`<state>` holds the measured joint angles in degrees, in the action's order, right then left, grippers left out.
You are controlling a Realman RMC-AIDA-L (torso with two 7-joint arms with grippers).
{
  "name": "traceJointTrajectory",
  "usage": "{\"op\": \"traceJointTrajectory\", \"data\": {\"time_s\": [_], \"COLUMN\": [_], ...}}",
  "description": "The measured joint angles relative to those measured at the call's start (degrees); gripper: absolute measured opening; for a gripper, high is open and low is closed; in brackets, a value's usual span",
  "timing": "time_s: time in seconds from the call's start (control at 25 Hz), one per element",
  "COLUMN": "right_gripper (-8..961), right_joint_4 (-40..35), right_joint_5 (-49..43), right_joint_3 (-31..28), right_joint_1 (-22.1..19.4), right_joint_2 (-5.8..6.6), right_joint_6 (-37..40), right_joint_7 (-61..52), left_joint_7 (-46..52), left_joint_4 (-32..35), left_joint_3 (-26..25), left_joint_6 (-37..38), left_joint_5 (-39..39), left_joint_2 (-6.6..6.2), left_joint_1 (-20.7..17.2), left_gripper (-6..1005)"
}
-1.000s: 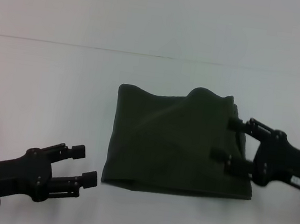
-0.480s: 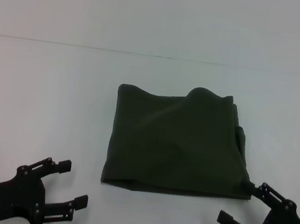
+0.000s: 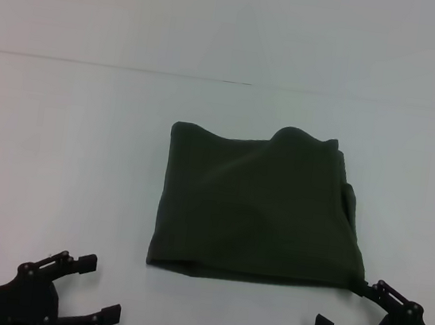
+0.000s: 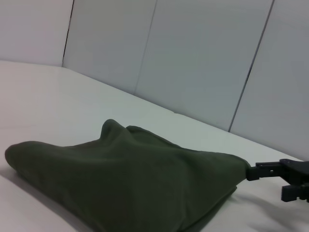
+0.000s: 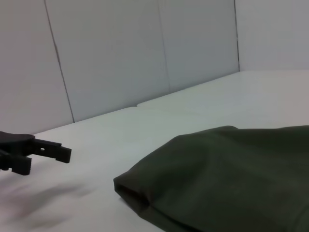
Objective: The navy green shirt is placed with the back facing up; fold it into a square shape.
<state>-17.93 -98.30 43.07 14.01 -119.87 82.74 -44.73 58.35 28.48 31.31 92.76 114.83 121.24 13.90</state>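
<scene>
While the folded shirt lies between and beyond them, both end effectors, left and right, are held spread, empty.

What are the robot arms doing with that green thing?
That is a navy green shirt, folded into a rough square on the white table. Neither arm is holding it. The left gripper and the right gripper sit near the robot's edge of the table, jaws open, the right one just beside the shirt's corner.

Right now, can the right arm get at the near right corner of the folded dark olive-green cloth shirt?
Probably yes: the right tool sits open just beside that corner of the folded dark olive-green cloth shirt, with only bare white table around.
</scene>
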Motion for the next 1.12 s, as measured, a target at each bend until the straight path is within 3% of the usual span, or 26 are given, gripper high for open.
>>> {"op": "traceJointTrajectory", "data": {"time_s": [1.12], "right_gripper": [916], "right_joint_4": [0.0], "right_joint_5": [0.0], "right_joint_3": [0.0], "right_joint_1": [1.1], "right_joint_2": [-0.01], "right_joint_6": [0.4], "right_joint_7": [0.3], "left_joint_7": [0.8], "left_joint_4": [-0.4], "left_joint_3": [-0.3], "left_joint_6": [1.5], "left_joint_5": [-0.3], "left_joint_2": [0.32], "left_joint_1": [-0.1], "left_gripper": [938]}}
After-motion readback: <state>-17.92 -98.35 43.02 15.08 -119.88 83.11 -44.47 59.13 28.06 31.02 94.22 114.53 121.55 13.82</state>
